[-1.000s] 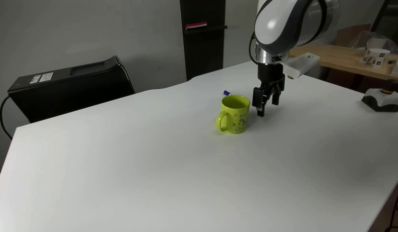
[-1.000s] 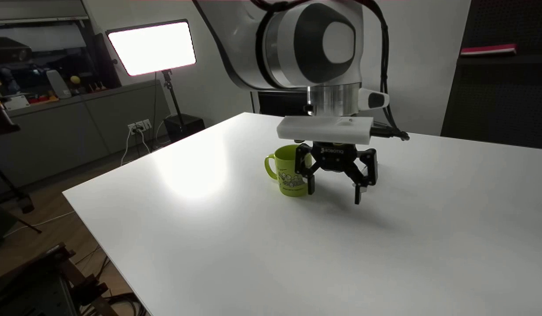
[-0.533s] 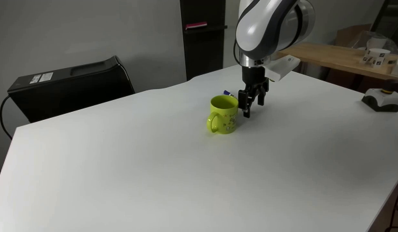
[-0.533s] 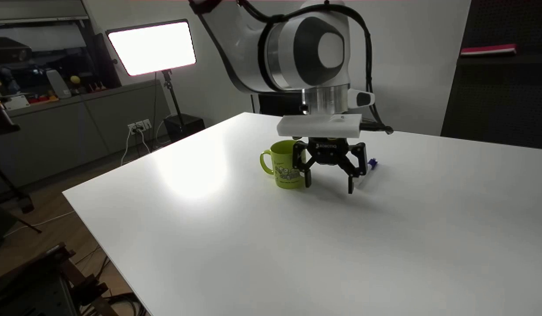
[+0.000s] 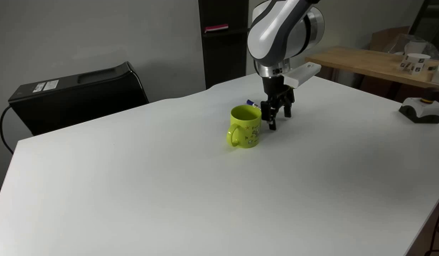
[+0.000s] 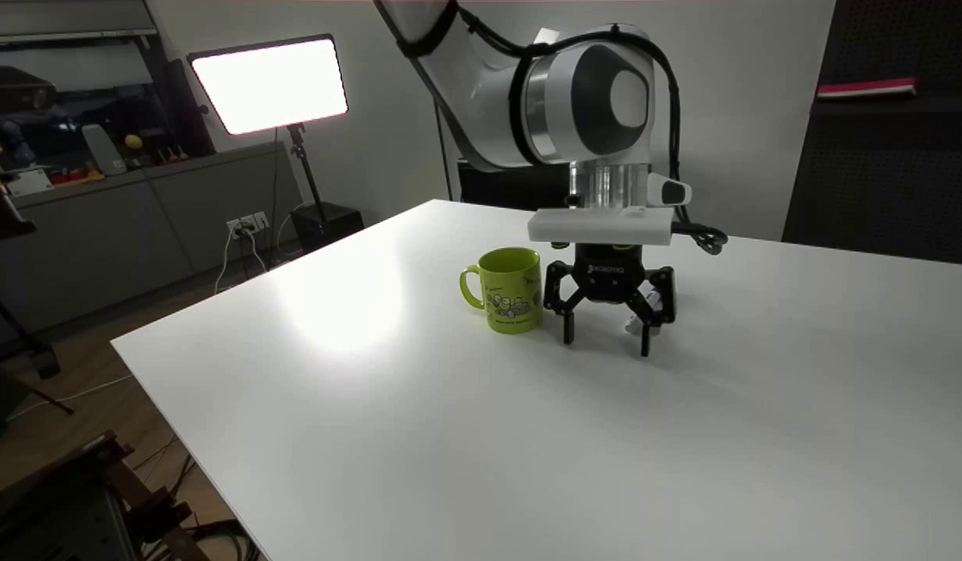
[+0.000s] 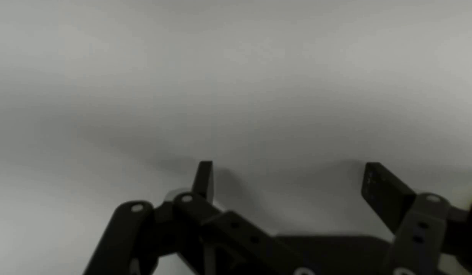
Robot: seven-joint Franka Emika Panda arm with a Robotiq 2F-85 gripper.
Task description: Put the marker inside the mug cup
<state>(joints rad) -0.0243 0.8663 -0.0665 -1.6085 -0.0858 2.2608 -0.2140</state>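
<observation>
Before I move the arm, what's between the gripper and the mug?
In an exterior view, only a narrow strip of white tabletop lies between gripper and mug; the marker is not in it.

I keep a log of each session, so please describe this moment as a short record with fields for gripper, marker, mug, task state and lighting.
Gripper: open, holding nothing, low over the table
Marker: lying on the table, partly hidden in both exterior views
Mug: yellow-green, upright on the table, beside the gripper
Task state: marker not yet in mug
Lighting: lit lamp beyond the table
</observation>
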